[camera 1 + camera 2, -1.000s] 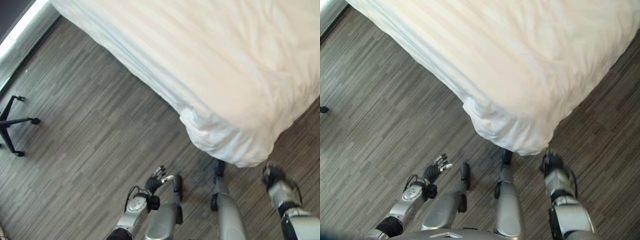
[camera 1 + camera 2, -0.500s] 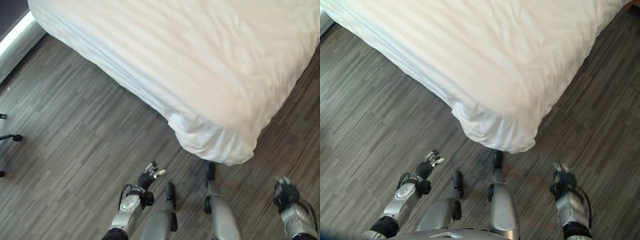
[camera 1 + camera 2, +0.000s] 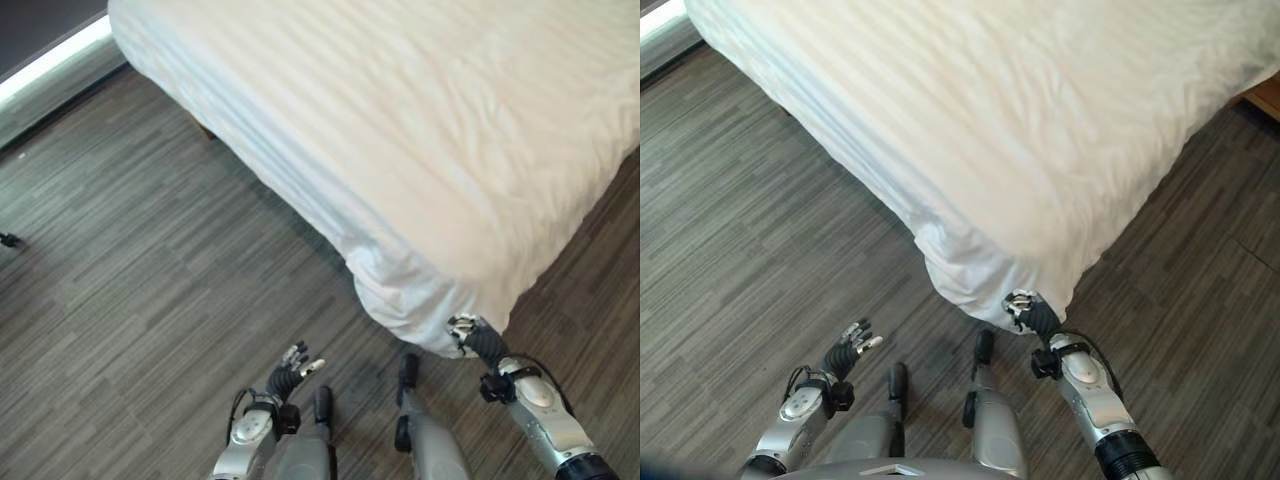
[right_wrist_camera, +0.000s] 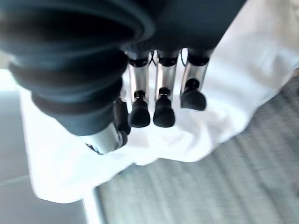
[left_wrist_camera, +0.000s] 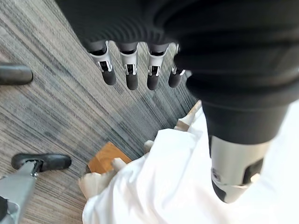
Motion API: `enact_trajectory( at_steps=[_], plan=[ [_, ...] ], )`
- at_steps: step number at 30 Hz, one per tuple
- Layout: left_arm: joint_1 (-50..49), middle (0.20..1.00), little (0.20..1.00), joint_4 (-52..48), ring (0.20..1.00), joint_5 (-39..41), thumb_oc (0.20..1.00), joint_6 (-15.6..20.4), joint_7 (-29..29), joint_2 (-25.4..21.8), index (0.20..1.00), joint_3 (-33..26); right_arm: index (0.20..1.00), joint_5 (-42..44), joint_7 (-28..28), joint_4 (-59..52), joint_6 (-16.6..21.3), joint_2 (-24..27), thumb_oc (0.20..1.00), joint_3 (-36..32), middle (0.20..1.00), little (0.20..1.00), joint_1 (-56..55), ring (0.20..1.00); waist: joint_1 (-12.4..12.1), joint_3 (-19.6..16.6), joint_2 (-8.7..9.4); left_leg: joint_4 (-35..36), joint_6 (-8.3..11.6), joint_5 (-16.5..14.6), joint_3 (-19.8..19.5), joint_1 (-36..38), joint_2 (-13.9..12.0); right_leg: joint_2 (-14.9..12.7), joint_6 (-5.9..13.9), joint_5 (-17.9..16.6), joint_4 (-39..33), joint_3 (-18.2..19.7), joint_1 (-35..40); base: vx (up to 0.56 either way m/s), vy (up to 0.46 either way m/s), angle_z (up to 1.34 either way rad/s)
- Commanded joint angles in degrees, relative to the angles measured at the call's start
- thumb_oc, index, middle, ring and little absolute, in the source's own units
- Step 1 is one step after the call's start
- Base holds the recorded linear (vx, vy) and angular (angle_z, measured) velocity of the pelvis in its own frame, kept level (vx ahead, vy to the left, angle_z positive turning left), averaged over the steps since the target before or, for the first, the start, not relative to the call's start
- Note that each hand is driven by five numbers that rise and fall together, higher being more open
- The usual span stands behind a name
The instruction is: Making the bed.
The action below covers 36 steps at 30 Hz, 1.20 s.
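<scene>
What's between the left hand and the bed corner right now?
Bare wood-look floor alone separates the left hand from the bed corner, as the left eye view shows.

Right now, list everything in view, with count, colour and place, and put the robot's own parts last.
Bed: one, covered in white bedding, fills the upper right of the eye views, its near corner pointing at the robot.
Bedding corner: one, white, bunched and hanging toward the floor at the bed's near corner.
Bed leg: one, light brown wood, under the hanging bedding in the left wrist view.
Floor: grey wood-look planks, around the bed.
Wall base: one pale strip, far left beyond the bed.
Left hand: one, silver fingers with dark tips, straight, over the floor left of the corner, holding nothing.
Right hand: one, silver fingers with dark tips, at the hanging bedding corner; fingers closed.
</scene>
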<state>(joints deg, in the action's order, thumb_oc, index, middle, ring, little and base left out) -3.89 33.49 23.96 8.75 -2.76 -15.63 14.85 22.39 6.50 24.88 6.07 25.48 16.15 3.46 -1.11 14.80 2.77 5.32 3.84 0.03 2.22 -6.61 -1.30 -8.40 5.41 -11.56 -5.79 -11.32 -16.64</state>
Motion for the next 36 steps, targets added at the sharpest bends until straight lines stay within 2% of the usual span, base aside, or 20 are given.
enact_trajectory(
  at_steps=[1,4,5,7,9,10,11,14,17,18,22,23,28,30,31,32,33,34,35,36],
  plan=[
    [2.2,1.000,1.000,0.2,1.000,0.1,1.000,2.1,-0.2,-2.2,1.000,0.7,0.200,-1.5,-2.8,1.6,2.1,1.4,0.200,-2.4,0.200,0.200,7.0,0.200,-1.2,1.9,-0.92,-0.3,0.56,3.7,-3.1,-3.4,-0.1,-2.5,5.33,2.7,0.8,1.2,4.6,-0.09,-0.004,0.10],
    [2.5,1.000,1.000,-0.4,1.000,1.2,1.000,2.5,0.3,-3.2,1.000,0.8,0.200,-0.1,-6.0,6.7,2.8,2.8,0.200,-3.6,0.200,0.200,14.0,0.200,-2.3,3.7,-2.14,-0.3,0.76,4.5,-3.7,-5.6,0.2,-2.8,5.45,2.0,0.8,1.0,2.6,-0.09,0.005,0.16],
    [2.6,1.000,1.000,-0.4,1.000,2.5,1.000,2.6,0.9,-3.5,1.000,1.2,0.200,0.9,-8.3,12.7,3.4,4.1,0.200,-4.1,0.200,0.200,19.4,0.200,-3.3,4.8,-3.11,-0.3,0.95,5.0,-3.6,-7.3,0.5,-3.0,5.55,1.3,0.8,1.1,1.0,-0.08,0.011,0.15],
    [3.0,1.000,1.000,0.5,1.000,2.9,1.000,2.7,1.1,-3.3,1.000,1.6,0.200,0.6,-9.2,16.8,3.4,5.1,0.200,-3.7,0.200,0.200,22.2,0.200,-3.6,5.2,-3.46,-0.3,1.04,5.2,-3.3,-8.0,0.4,-3.0,5.57,1.1,0.8,1.3,0.2,-0.07,0.009,0.07],
    [4.4,1.000,1.000,2.3,1.000,2.7,1.000,2.6,1.7,-2.7,1.000,3.0,0.200,2.6,-11.2,28.5,2.8,6.0,0.200,-5.3,0.200,0.200,26.8,0.200,-4.2,6.5,-4.66,-0.3,1.21,5.7,-3.0,-9.5,0.4,-2.8,5.58,0.7,0.8,1.7,-1.5,-0.04,0.002,0.01],
    [4.4,1.000,1.000,2.3,1.000,2.7,1.000,2.6,1.7,-2.6,1.000,3.0,0.200,2.7,-11.2,28.6,2.9,6.1,0.200,-5.3,0.200,0.200,26.9,0.200,-4.2,6.5,-4.67,-0.3,1.21,5.7,-3.0,-9.5,0.4,-2.8,5.58,0.7,0.8,1.7,-1.5,0.00,0.000,0.00],
    [5.2,1.000,1.000,2.8,1.000,2.5,1.000,2.4,2.0,-2.3,1.000,3.5,0.200,3.1,-11.7,36.7,2.5,6.3,0.200,-7.0,0.200,0.200,27.4,0.200,-4.4,7.5,-5.56,-0.3,1.34,6.0,-3.1,-10.4,0.4,-2.8,5.56,0.5,0.8,1.8,-2.3,0.00,0.000,0.00],
    [6.4,1.000,1.000,2.9,1.000,2.0,1.000,2.1,2.2,-1.7,1.000,3.7,0.200,0.9,-11.4,44.6,0.9,5.7,0.200,-8.3,0.200,0.200,25.2,0.200,-4.2,8.5,-6.50,-0.3,1.45,6.2,-3.3,-11.4,0.3,-2.6,5.54,0.3,0.8,1.7,-3.3,0.00,-0.006,0.01],
    [6.8,1.000,1.000,3.0,1.000,1.5,1.000,2.0,2.3,-1.0,1.000,3.5,0.200,-0.5,-11.3,47.6,-0.1,4.5,0.200,-9.4,0.200,0.200,22.2,0.200,-3.8,8.7,-6.60,-0.3,1.42,6.2,-3.1,-11.4,0.1,-2.5,5.48,0.4,0.8,1.7,-3.4,0.02,-0.009,0.00],
    [6.8,1.000,1.000,2.0,1.000,1.4,1.000,1.9,2.2,-0.5,1.000,3.3,0.200,-0.1,-10.5,48.8,-0.8,2.2,0.200,-11.2,0.200,0.200,17.3,0.200,-2.8,8.6,-6.49,-0.3,1.37,6.0,-3.0,-10.9,-0.1,-2.3,5.34,0.7,0.8,1.8,-3.0,0.06,-0.012,-0.03],
    [6.6,1.000,1.000,1.5,1.000,0.9,1.000,1.6,2.3,-0.1,1.000,2.8,0.200,0.8,-9.6,48.1,-0.9,-1.1,0.200,-13.2,0.200,0.200,10.6,0.200,-1.1,8.3,-5.88,-0.3,1.30,5.6,-2.8,-10.2,-0.2,-2.1,5.10,1.2,0.8,2.3,-2.6,0.05,-0.009,-0.05],
    [6.9,1.000,1.000,0.9,1.000,1.1,1.000,1.5,2.5,0.3,1.000,2.2,0.200,2.9,-9.4,47.6,-0.7,-2.9,0.200,-15.3,0.200,0.200,6.5,0.200,0.2,8.1,-5.32,-0.3,1.26,5.2,-2.4,-9.6,-0.3,-1.9,5.03,1.5,0.8,2.6,-2.4,0.05,-0.006,-0.12],
    [7.8,1.000,1.000,0.5,1.000,1.5,1.000,1.5,2.7,0.3,1.000,0.7,0.200,10.8,-10.0,42.3,1.6,-3.0,0.200,-21.9,0.200,0.200,1.6,0.200,2.4,6.5,-3.59,-0.3,1.26,4.4,-1.5,-7.5,-0.7,-1.5,5.11,2.0,0.8,3.3,-1.0,0.06,0.003,-0.12],
    [7.4,1.000,1.000,0.4,1.000,1.5,1.000,1.4,3.1,0.2,1.000,-0.6,0.200,14.6,-12.2,32.5,4.2,-2.9,0.200,-25.8,0.200,0.200,-0.8,0.200,3.3,5.4,-2.84,-0.3,1.21,3.6,-1.1,-5.7,-1.0,-1.1,5.16,2.7,0.8,3.6,0.5,0.06,0.002,-0.16],
    [7.4,1.000,1.000,0.3,1.000,1.5,1.000,1.4,3.1,0.2,1.000,-0.6,0.200,14.5,-12.3,32.3,4.1,-3.0,0.200,-25.9,0.200,0.200,-0.9,0.200,3.3,5.3,-2.75,-0.3,1.18,3.8,-1.1,-5.9,-0.9,-1.2,5.16,2.5,0.8,3.6,0.3,0.08,0.006,-0.20],
    [6.8,1.000,1.000,-0.1,1.000,1.5,1.000,1.3,3.4,0.1,1.000,-1.9,0.200,15.8,-13.5,23.0,6.3,-3.6,0.200,-27.7,0.200,0.200,-2.9,0.200,4.1,3.7,-2.12,-0.3,1.08,3.2,-0.7,-4.5,-1.2,-1.2,5.18,2.7,0.8,3.8,1.5,0.04,0.006,-0.21],
    [6.7,1.000,1.000,-0.1,1.000,1.5,1.000,1.3,3.4,0.1,1.000,-1.8,0.200,15.7,-13.7,22.6,6.2,-3.8,0.200,-27.8,0.200,0.200,-3.1,0.200,4.0,3.8,-2.09,-0.3,1.08,3.2,-0.7,-4.4,-1.2,-1.2,5.18,2.8,0.8,3.8,1.6,0.13,0.009,-0.13],
    [5.8,1.000,1.000,-0.8,1.000,1.2,1.000,1.2,3.6,0.0,1.000,-2.9,0.200,13.8,-14.4,11.1,8.0,-4.6,0.200,-28.6,0.200,0.200,-6.0,0.200,4.6,1.8,-1.43,-0.3,0.85,2.4,-0.3,-2.2,-1.4,-1.1,5.16,3.3,0.8,3.9,3.7,0.13,0.017,-0.11],
    [4.8,1.000,1.000,-1.1,1.000,0.9,1.000,1.2,3.6,-0.1,1.000,-3.5,0.385,11.4,-14.6,4.7,8.2,-4.7,0.385,-28.4,0.385,0.385,-7.4,0.385,4.7,0.9,-1.21,-0.3,0.80,1.7,0.0,-0.6,-1.5,-1.0,5.20,3.8,0.8,3.9,5.3,0.15,0.025,-0.06],
    [4.4,1.000,1.000,-1.1,1.000,0.6,1.000,1.1,3.3,0.0,1.000,-4.1,1.000,9.7,-13.9,0.7,8.3,-4.6,1.000,-28.0,1.000,1.000,-8.3,1.000,4.7,-0.3,-0.90,-0.3,0.68,1.5,0.1,0.3,-1.6,-1.1,5.22,3.9,0.8,3.8,6.1,0.12,0.028,-0.06]
  ],
)
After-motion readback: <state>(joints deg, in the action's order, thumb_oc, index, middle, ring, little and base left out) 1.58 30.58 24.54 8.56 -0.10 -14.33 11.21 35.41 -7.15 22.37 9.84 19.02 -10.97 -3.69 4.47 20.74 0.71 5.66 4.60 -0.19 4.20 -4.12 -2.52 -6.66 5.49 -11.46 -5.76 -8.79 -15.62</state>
